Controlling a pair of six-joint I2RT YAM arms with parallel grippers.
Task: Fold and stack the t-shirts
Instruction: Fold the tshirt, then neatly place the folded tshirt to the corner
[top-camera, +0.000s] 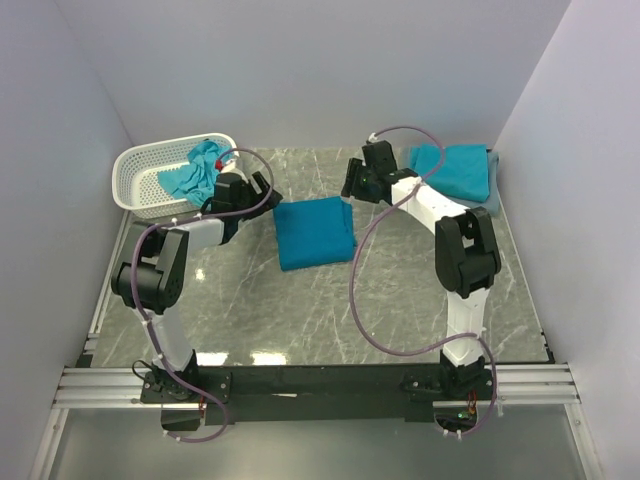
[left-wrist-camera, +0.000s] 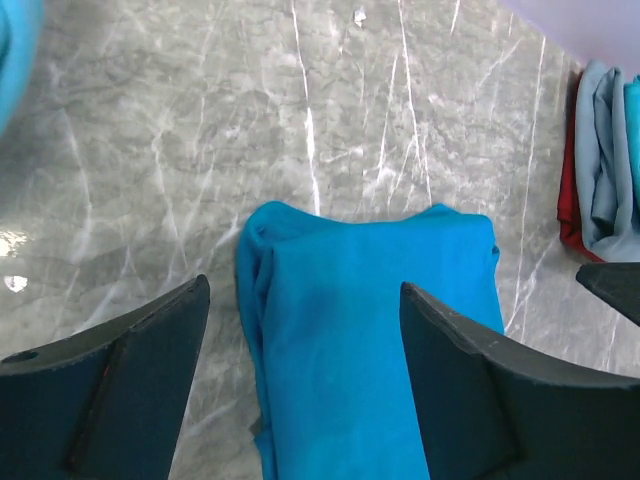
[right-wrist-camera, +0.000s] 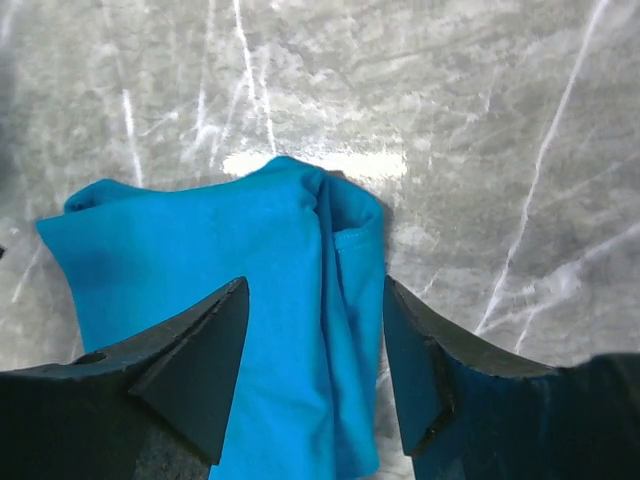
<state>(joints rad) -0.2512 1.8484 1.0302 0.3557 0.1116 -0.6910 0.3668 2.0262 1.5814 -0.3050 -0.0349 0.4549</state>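
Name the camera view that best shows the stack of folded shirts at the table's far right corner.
Top external: nearly the whole stack shows. Left wrist catches only its edge, a red layer visible; right wrist misses it.

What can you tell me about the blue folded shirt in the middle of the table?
The folded t-shirt is bright teal-blue, soft-looking cloth, folded into a thick, roughly square bundle with layered edges and one stitched hem showing. It lies flat in the middle of the grey marbled table. The left gripper and right gripper are open by its two far corners, not gripping it.
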